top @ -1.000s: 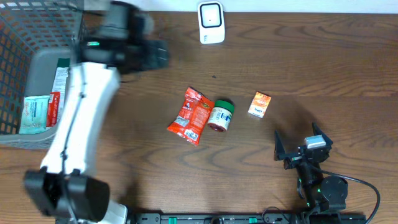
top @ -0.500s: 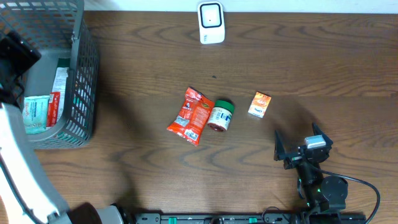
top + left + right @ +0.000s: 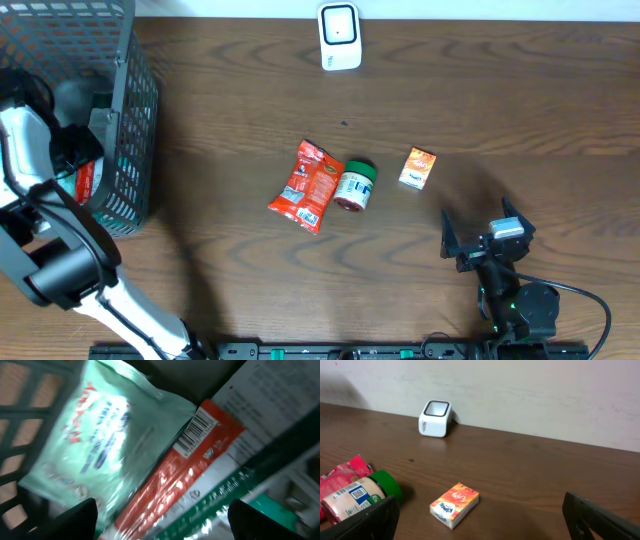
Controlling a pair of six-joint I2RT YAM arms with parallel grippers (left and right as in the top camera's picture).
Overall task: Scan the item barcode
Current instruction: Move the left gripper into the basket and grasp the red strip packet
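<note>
My left gripper [image 3: 82, 150] is down inside the grey mesh basket [image 3: 128, 70] at the table's left end. It is open [image 3: 162, 520], with its dark fingertips [image 3: 75, 520] on either side of a red, white and green packet [image 3: 200, 475]. That packet's barcode [image 3: 196, 433] faces up. A mint-green packet [image 3: 100, 445] lies beside it. Nothing is held. The white barcode scanner [image 3: 340, 36] stands at the table's far edge. My right gripper [image 3: 480, 232] rests open [image 3: 480, 520] near the front right.
On the table's middle lie a red snack packet [image 3: 307, 186], a green-lidded jar [image 3: 353, 184] on its side and a small orange box [image 3: 418, 168]. The box [image 3: 455, 504] lies just ahead of my right gripper. The basket's wire wall [image 3: 20, 410] is close to my left gripper.
My left arm has swung left from above the table beside the basket and come down into the basket, over the packets. The right arm has not moved.
</note>
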